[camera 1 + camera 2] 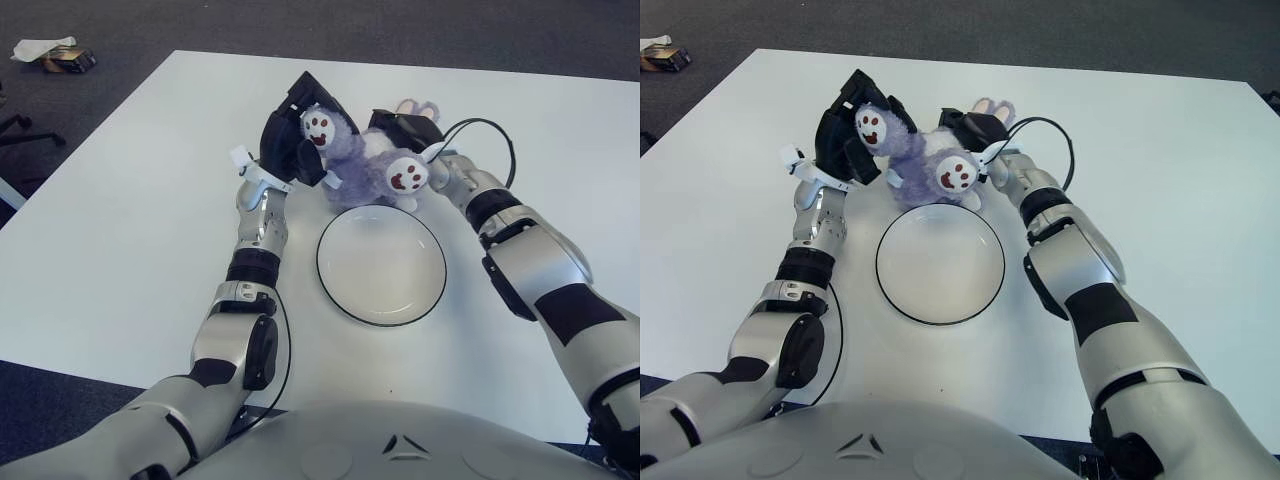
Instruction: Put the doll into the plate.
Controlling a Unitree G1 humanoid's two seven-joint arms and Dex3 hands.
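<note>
The purple plush doll [362, 165] is being held just beyond the far rim of the white plate [381, 265], gripped by the right hand while the left hand [288, 145] opens. It should be carried evenly toward the robot until centred over the plate, above the counter [120, 230], before being lowered and released.

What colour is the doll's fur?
Purple, with white foot soles; the doll shows best in the left eye view.
</note>
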